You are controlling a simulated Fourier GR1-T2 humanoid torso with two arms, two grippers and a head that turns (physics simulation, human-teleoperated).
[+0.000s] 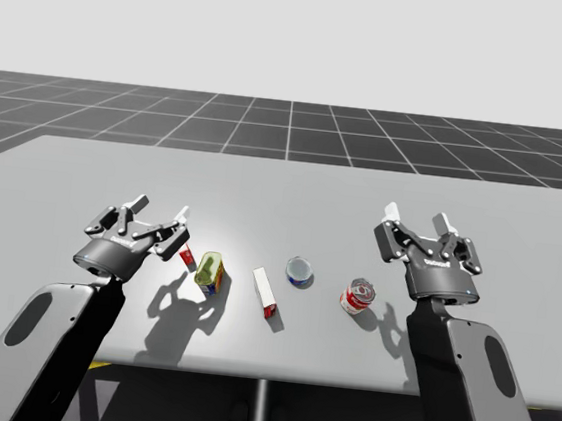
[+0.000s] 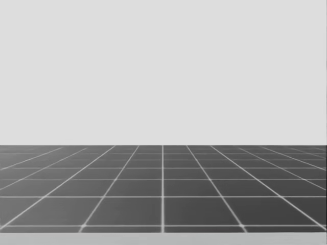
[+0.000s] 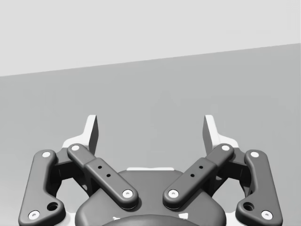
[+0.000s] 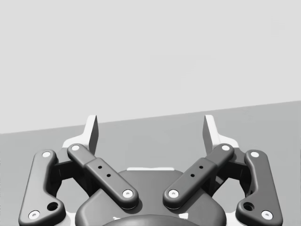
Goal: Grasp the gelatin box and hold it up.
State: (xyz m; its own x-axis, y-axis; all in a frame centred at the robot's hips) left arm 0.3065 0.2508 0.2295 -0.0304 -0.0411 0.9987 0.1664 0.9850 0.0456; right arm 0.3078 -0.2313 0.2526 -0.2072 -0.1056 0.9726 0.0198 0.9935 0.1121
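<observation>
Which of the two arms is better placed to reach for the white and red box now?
Probably left. My left gripper hangs open nearer the white and red box than my right gripper, also open. A yellow can stands between box and left gripper, so it should come from above.

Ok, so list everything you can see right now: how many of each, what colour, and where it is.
grey table: one, grey, across the high view.
white and red flat box: one, white with a red end, lying near the table's front middle.
yellow-green can: one, yellow-green, left of the box.
small red object: one, red, between the yellow-green can and my left gripper; too small to identify.
low blue round can: one, blue, just behind and right of the box.
red and white round can: one, red and white, further right.
dark gridded floor: one, dark grey, beyond the table.
left gripper: one, dark grey, open, over the table's left.
right gripper: one, dark grey, open, over the table's right.
</observation>
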